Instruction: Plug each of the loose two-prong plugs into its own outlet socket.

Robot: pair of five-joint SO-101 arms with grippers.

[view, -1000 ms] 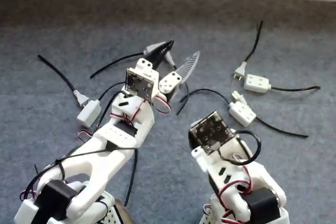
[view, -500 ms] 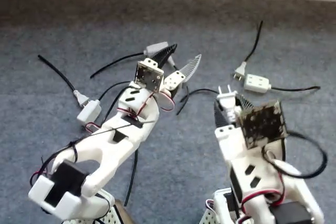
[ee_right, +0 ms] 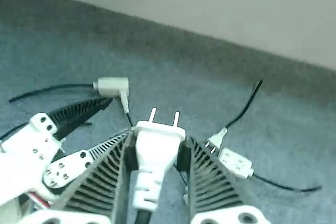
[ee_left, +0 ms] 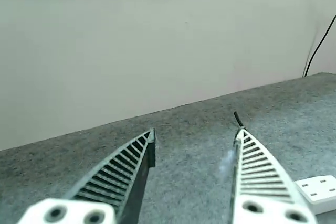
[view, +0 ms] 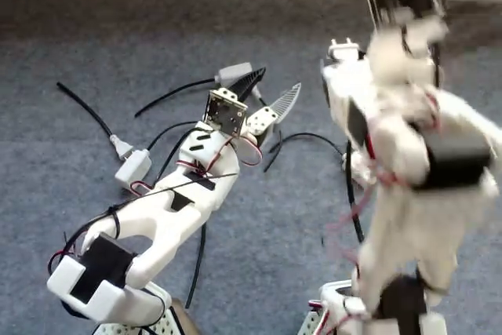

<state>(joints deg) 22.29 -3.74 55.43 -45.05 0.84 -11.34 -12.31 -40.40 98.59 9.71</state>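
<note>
White plug (ee_right: 155, 153), likely light and rigid, sits pinched by its body in the right gripper (ee_right: 156, 139), prongs (ee_right: 176, 118) free for insertion. Left gripper (ee_left: 195, 131) gapes, empty.

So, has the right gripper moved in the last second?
Yes. The right gripper, shut on a white plug, has swung away from the arms' bases, in the high view now past the grey plug lying on the table.

Bare worktop (view: 286, 217) is left between the arms, crossed by a black cable (view: 307, 134); beyond, passage is narrowed by the spread left gripper (view: 279, 78) and a grey plug (view: 234, 74).
</note>
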